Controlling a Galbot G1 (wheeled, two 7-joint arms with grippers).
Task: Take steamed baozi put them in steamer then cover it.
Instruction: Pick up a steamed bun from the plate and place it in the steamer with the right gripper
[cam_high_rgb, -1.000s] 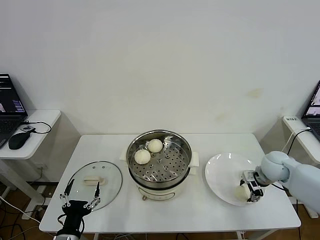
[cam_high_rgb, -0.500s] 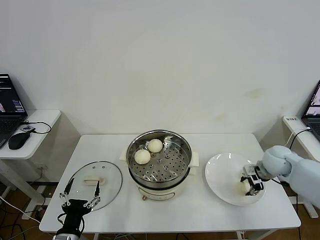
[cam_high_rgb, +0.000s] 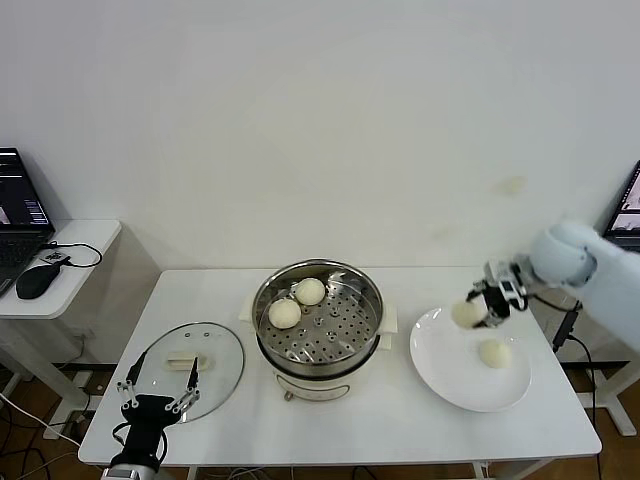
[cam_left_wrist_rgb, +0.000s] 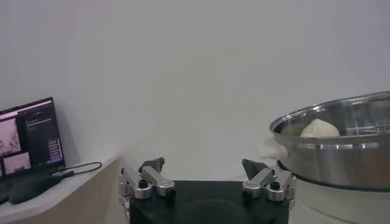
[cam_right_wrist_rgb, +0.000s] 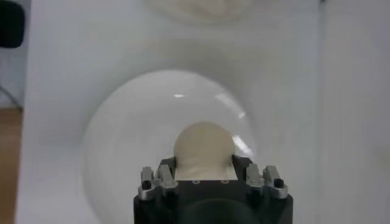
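Head view, read from the near table edge outward. Left gripper (cam_high_rgb: 158, 405) is parked well above the table at the front edge, fingers spread wide and holding nothing, just in front of the cover (cam_high_rgb: 190, 368), which lies flat on the table to the robot's left of the steamer (cam_high_rgb: 318, 318). The steamer stands at the table's middle with two steamed baozi (cam_high_rgb: 285, 313) on the left part of its perforated tray, touching or nearly so; the rest of the tray is bare. On the robot's right, a white plate (cam_high_rgb: 440, 375) carries one bun (cam_high_rgb: 493, 352) lying loose. Right gripper (cam_high_rgb: 478, 308) hangs above the plate's far rim with its fingers closed on a fourth bun (cam_high_rgb: 467, 314), lifted clear of the plate; the right wrist view confirms the bun (cam_right_wrist_rgb: 203, 148) seated between the two fingers with the plate below. The governing relation: the steamer lies to the left of the loaded gripper, across the gap between plate and pot, and its open tray area faces that side. A round bun offers no long axis to align, so the carry appears to need only a sideways travel and a drop clear of the rim. The right arm is the nearer to both plate and free tray space.
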